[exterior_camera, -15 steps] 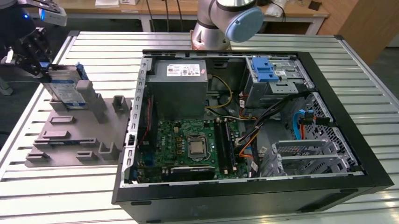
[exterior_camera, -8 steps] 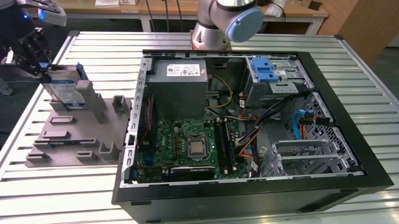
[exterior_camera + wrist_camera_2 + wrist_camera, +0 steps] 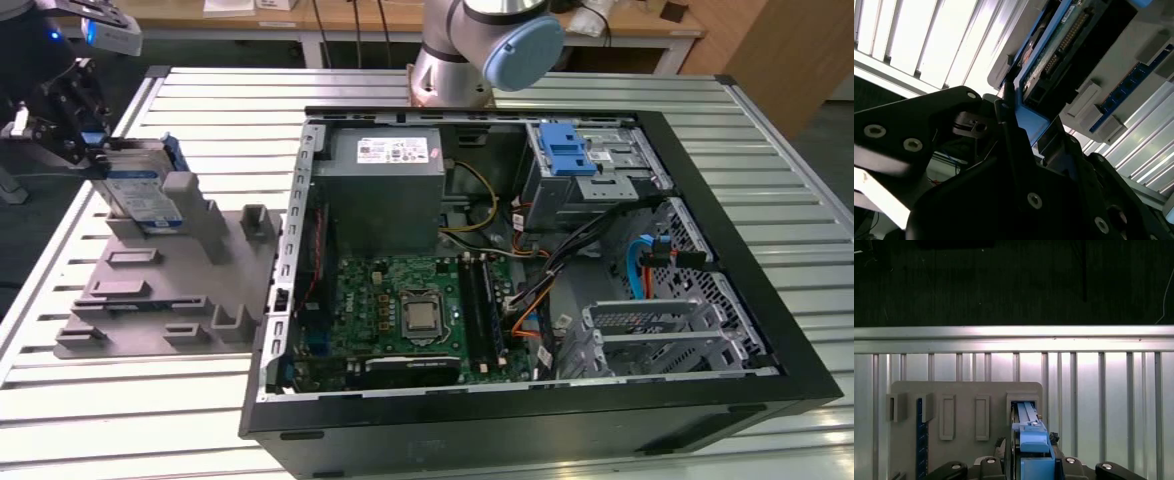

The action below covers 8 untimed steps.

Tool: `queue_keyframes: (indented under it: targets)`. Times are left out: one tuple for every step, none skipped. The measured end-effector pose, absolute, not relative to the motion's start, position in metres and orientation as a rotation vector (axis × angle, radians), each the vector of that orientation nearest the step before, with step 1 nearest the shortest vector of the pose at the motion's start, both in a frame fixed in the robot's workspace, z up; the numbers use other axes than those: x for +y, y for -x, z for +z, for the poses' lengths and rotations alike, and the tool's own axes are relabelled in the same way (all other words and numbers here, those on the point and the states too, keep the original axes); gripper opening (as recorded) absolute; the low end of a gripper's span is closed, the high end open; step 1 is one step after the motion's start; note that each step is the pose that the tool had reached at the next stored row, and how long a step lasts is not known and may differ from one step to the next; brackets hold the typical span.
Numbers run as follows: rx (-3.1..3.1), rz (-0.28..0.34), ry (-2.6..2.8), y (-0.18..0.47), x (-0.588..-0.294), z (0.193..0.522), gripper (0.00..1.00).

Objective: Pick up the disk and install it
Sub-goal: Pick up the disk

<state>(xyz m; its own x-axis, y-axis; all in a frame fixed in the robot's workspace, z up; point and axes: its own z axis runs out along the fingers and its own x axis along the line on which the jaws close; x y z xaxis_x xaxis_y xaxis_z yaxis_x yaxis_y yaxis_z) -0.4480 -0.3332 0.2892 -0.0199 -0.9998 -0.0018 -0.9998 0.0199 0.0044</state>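
Observation:
The disk [image 3: 144,190] stands on edge in a slot at the far corner of the grey fixture [image 3: 160,290], at the exterior view's left. It is silver-grey with a blue-and-white label and blue rails. My gripper [image 3: 91,150] is at the disk's upper end, with its jaws closed on the blue rail. In the first wrist view the blue rail of the disk [image 3: 1029,440] runs from the fixture's slot [image 3: 1024,400] down between my gripper [image 3: 1033,467] jaws. In the second wrist view the dark fingers [image 3: 1009,135] press against the disk's blue rail [image 3: 1029,120].
An open computer case [image 3: 747,330] lies on the slatted metal table [image 3: 160,420], to the exterior view's right of the fixture. Inside it are a grey power supply [image 3: 387,185], a motherboard [image 3: 414,310] and a metal cage with a blue latch [image 3: 574,155]. The arm's base [image 3: 467,50] stands behind the case.

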Motion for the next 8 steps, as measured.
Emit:
queue_keyframes:
  targets:
    - [-2.242, -0.007, -2.198, 0.4480, -0.3332, 0.2892, 0.44]
    - [-2.242, -0.007, -2.198, 0.4480, -0.3332, 0.2892, 0.44]
    - [-2.242, -0.007, -2.198, 0.4480, -0.3332, 0.2892, 0.44]
    - [-2.241, -0.007, -2.199, 0.4480, -0.3332, 0.2892, 0.43]
    - [-2.241, -0.007, -2.199, 0.4480, -0.3332, 0.2892, 0.43]
    - [-2.241, -0.007, -2.199, 0.4480, -0.3332, 0.2892, 0.43]
    - [-2.241, -0.007, -2.199, 0.4480, -0.3332, 0.2892, 0.36]
    - [-2.241, -0.007, -2.199, 0.4480, -0.3332, 0.2892, 0.36]
